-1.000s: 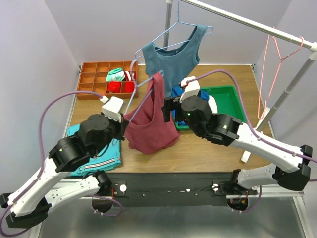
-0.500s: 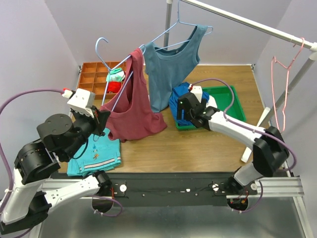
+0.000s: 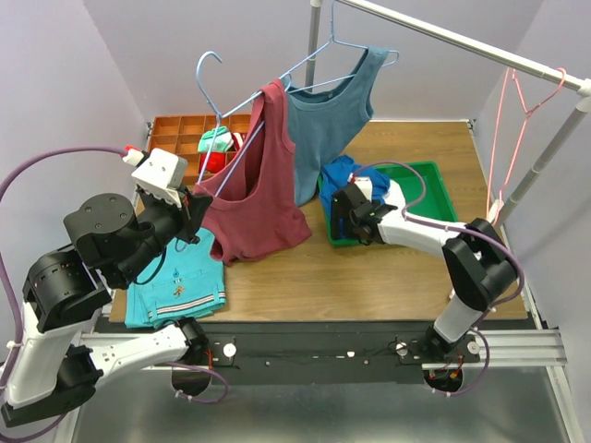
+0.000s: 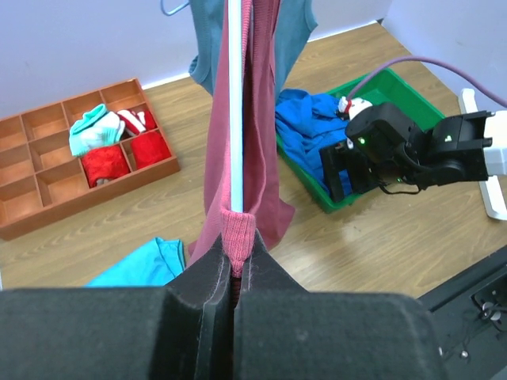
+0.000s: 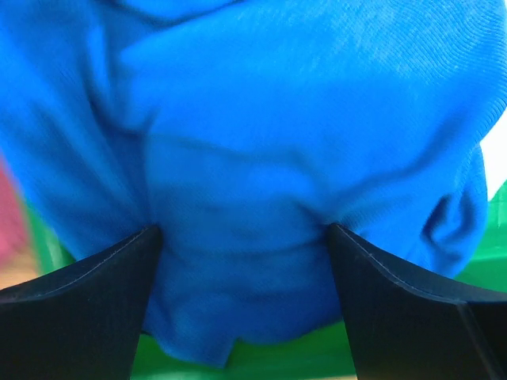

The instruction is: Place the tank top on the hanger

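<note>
My left gripper (image 3: 192, 209) is raised above the table's left side. It is shut on one corner of the light-blue wire hanger (image 3: 235, 152) and on the maroon tank top (image 3: 263, 208) strap wrapped over that corner. The top hangs from the hanger, its hem touching the table. The hook (image 3: 207, 69) points up. In the left wrist view the closed gripper (image 4: 235, 273) pinches the maroon strap (image 4: 238, 233) and the wire (image 4: 234, 119). My right gripper (image 3: 343, 219) is open and low over the bright blue garment (image 5: 277, 142), a finger on each side.
The green tray (image 3: 436, 189) holds the bright blue garment. A slate-blue tank top (image 3: 328, 120) hangs on a twin hanger from the rail (image 3: 462, 41). A pink hanger (image 3: 517, 120) hangs at the right. An orange compartment tray (image 3: 175, 138) stands at the back left, and teal shorts (image 3: 175, 281) lie at the front left.
My left arm lifted the hanger and maroon top up and to the left. My right gripper left the top and moved down to the blue garment in the green tray.
</note>
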Robot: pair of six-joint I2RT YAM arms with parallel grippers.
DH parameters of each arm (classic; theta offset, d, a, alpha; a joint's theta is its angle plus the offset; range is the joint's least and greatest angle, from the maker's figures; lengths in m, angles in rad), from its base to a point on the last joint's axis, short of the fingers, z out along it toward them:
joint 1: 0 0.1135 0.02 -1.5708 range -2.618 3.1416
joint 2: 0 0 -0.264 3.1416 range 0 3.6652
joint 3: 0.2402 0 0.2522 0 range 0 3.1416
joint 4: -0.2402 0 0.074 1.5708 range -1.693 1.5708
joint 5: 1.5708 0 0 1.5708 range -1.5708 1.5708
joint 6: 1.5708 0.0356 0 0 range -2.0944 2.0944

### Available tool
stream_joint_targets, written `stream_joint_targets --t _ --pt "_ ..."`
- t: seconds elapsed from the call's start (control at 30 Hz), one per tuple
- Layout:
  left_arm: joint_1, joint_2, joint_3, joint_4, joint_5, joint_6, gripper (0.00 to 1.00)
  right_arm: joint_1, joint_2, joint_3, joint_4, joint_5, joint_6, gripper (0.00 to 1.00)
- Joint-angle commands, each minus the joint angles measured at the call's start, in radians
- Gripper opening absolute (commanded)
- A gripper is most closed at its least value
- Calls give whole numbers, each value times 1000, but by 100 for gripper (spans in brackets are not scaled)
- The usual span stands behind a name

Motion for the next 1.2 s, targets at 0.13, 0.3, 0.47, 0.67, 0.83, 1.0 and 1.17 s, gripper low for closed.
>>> stream_joint_targets --t 0.13,0.3,0.47,0.67,0.83,1.0,1.17 --pt "3 41 90 46 70 51 0 62 -153 -186 -125 -132 37 97" --pt "3 83 118 66 99 54 0 197 -213 -233 -214 -152 107 100" --pt "2 124 186 62 123 78 0 278 -265 -296 -245 -209 169 100" --pt "3 196 310 57 126 120 0 318 -316 -333 -275 -256 202 100" --pt "2 265 389 94 203 146 0 335 -357 -339 -310 -286 210 100" --pt "2 327 440 140 257 174 0 343 -394 -378 -317 -330 225 100" --pt "2 370 436 210 307 191 0 358 -426 -416 -309 -365 256 100"
